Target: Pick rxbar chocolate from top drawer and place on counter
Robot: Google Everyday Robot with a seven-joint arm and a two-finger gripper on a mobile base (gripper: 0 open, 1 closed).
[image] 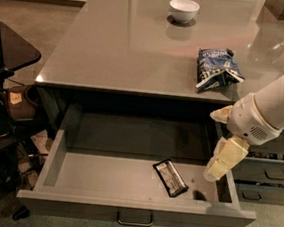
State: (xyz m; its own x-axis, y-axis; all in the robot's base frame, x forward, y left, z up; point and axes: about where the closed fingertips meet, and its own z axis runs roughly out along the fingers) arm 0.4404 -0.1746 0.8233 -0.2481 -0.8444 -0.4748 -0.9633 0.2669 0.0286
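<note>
The rxbar chocolate (170, 177) lies flat on the pale floor of the open top drawer (101, 174), right of the middle, near the front. The drawer's metal bar handle (134, 219) shows on its front. My gripper (216, 168) hangs from the white arm over the drawer's right end, pointing down, to the right of the bar and above it, apart from it. The glossy counter (138, 45) spreads above the drawer.
A blue-and-white chip bag (215, 68) lies on the counter's right side and a white bowl (183, 10) stands at the back. A black side table (10, 47) with clutter under it is at the left. Narrower dark drawers (269, 173) are at the right.
</note>
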